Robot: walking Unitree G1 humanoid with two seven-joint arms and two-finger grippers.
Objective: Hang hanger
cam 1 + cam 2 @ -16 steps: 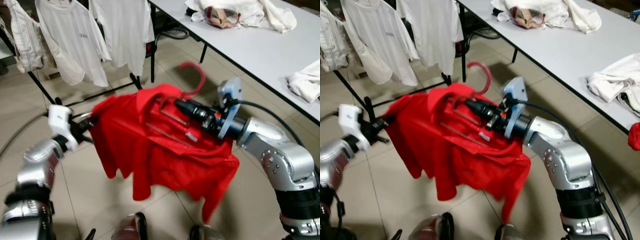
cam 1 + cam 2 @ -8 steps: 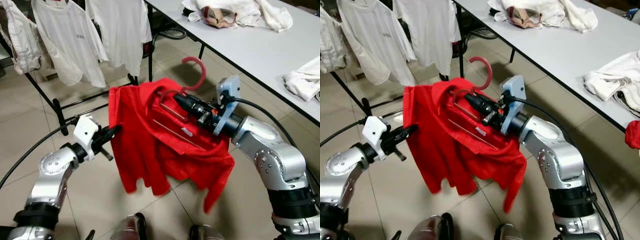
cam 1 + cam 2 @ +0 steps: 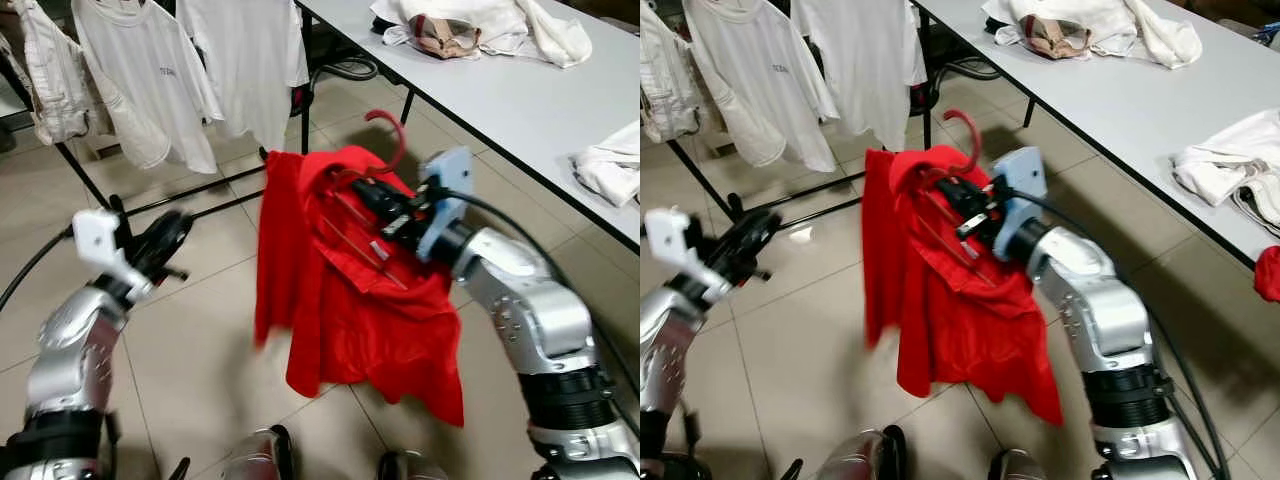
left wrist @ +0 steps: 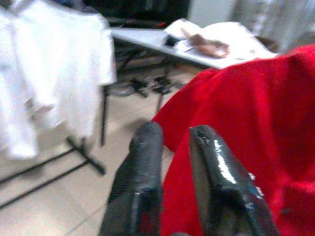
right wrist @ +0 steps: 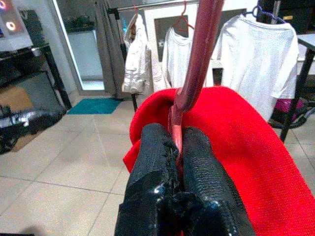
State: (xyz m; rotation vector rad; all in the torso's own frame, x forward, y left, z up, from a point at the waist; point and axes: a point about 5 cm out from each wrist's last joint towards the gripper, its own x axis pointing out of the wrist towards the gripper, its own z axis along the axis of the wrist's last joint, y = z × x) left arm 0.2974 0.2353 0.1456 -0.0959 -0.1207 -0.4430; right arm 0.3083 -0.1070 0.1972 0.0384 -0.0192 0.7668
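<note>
A red shirt [image 3: 350, 300] hangs on a red hanger whose hook [image 3: 392, 135] points up above the collar. My right gripper [image 3: 362, 192] is shut on the hanger's neck [image 5: 184, 88], just below the hook; in the right wrist view its fingers [image 5: 152, 162] pinch the red stem. My left gripper [image 3: 170, 235] is off to the left of the shirt, apart from it. Its fingers [image 4: 147, 162] stand slightly open with nothing between them, and the red cloth [image 4: 256, 137] lies just beyond. The shirt's left side droops freely.
A black clothes rack [image 3: 190, 195] with white shirts [image 3: 150, 70] stands ahead on the left. A long white table [image 3: 520, 100] with piled laundry [image 3: 480, 25] runs along the right. A black cable [image 3: 30, 270] curves over the tiled floor at left.
My left gripper has let go of the shirt's side and moved up. The shirt has swung down to hang from the hanger, which the right gripper still holds.
</note>
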